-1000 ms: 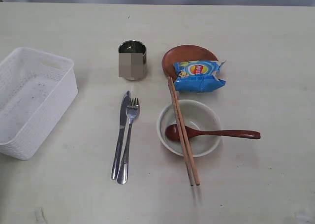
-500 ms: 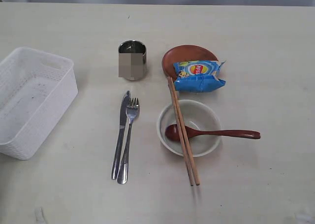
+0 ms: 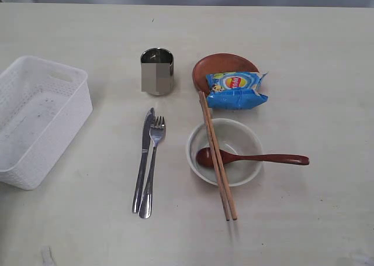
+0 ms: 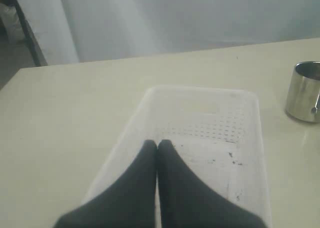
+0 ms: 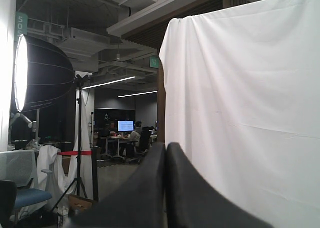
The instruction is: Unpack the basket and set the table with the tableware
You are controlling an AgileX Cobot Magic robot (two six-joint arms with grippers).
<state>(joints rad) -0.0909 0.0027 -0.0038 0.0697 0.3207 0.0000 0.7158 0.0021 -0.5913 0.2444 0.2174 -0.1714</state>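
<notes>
The white basket (image 3: 38,120) stands empty at the table's left; the left wrist view shows the basket (image 4: 210,133) from above. My left gripper (image 4: 158,144) is held back in front of it, shut on nothing. On the table (image 3: 82,219) lie the knife (image 3: 143,158) and fork (image 3: 152,163) side by side. The steel cup (image 3: 156,71) stands behind them, cup (image 4: 304,91) also showing in the left wrist view. The wooden spoon (image 3: 257,158) rests in the grey-green bowl (image 3: 224,151), chopsticks (image 3: 217,161) across it. The brown plate (image 3: 222,66) holds a blue chip bag (image 3: 235,89). My right gripper (image 5: 165,147) is shut, pointing away from the table.
The right wrist view shows only a white curtain (image 5: 250,102), a studio light (image 5: 22,72) and a room beyond. Neither arm appears in the exterior view. Bare table lies along the front and right edges.
</notes>
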